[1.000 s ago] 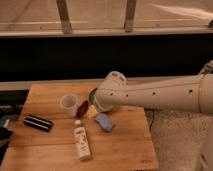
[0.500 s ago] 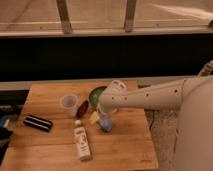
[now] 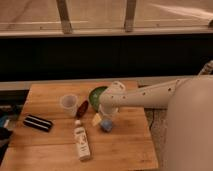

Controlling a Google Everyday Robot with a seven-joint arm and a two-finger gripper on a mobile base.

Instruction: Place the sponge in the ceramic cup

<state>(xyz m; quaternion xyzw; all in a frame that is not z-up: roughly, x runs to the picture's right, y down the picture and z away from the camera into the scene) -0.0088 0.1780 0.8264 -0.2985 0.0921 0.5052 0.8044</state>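
Wooden table point(image 3: 125, 145) before dark wall. Small light-blue soft sponge point(image 3: 106, 126) lies on table, right of pale white round ceramic cup point(image 3: 69, 104), apart from it. Gripper point(image 3: 107, 118) right of cup, just over sponge, jaws apart. Likely grasp step: next calls for closing on sponge, lifting toward cup.

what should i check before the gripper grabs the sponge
1. Gripper open: ok.
2. Gripper above sponge: ok, close over it.
3. Sponge lying on table, not held: ok.
4. Sponge clear of the yellowish piece beside it: cannot tell.
5. Cup upright, mouth up: ok.
6. Low path to cup free: not ok, a red item lies between; lift over it.
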